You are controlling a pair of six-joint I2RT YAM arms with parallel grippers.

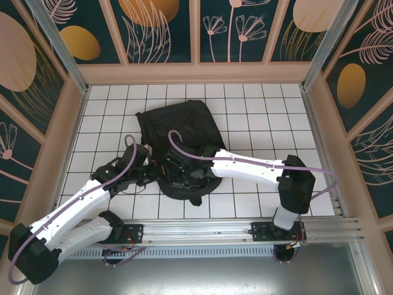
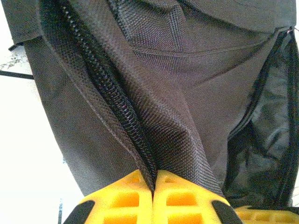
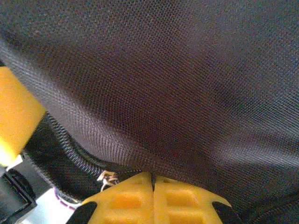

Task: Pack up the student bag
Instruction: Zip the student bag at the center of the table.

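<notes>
Spreading mouth of student bag [image 1: 178, 132] seemed step in hand. Bag lay mid-desk [image 1: 258, 110]. My left tool [image 2: 153, 193] was clamped on fabric at zipper [image 2: 107, 93], my right tool [image 3: 153, 179] pinched fabric by zipper pull [image 3: 108, 177]. Next called for drawing edges apart without slipping.

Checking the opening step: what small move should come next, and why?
Probably pull the left end effector and right end effector slightly apart: both are shut on fabric of the student bag beside its zipper, so spreading should widen the opening.
</notes>
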